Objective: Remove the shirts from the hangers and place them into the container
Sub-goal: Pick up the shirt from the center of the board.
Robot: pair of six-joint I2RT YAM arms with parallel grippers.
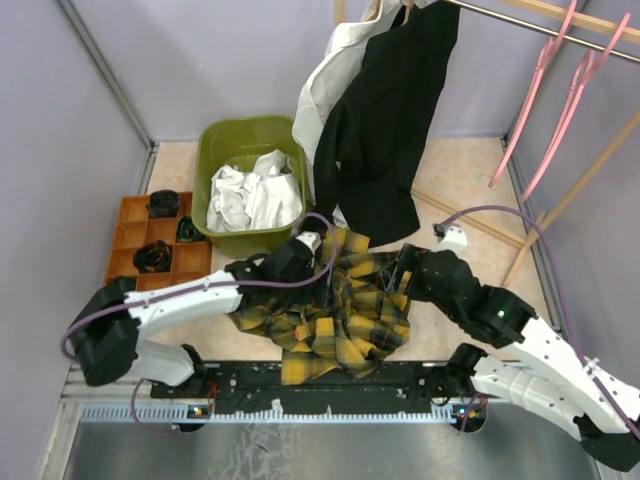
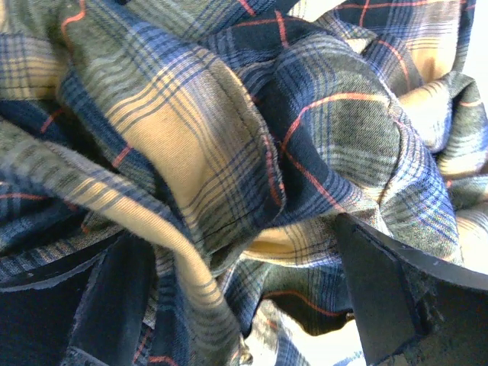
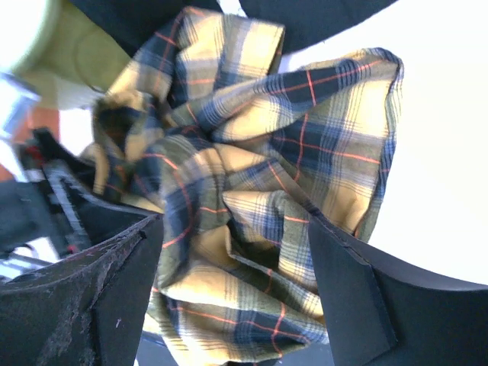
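While the yellow-and-black plaid shirt (image 1: 340, 320) lies crumpled on the surface (image 1: 455, 170) between the two arms, both pincers sit at it with jaws spread wide. The left pincer (image 2: 229, 252) is near its middle and the right pincer (image 3: 235, 229) at its right side, with folds bulging between the fingers of each. The white shirt (image 1: 250, 195) lies in the olive-green container (image 1: 225, 135) just beyond the plaid — the black shirt (image 1: 385, 150) hangs at the back.

Soft woven plaid shirt (image 1: 345, 320), smooth plastic container (image 1: 222, 160), matt black fingers (image 3: 347, 297)
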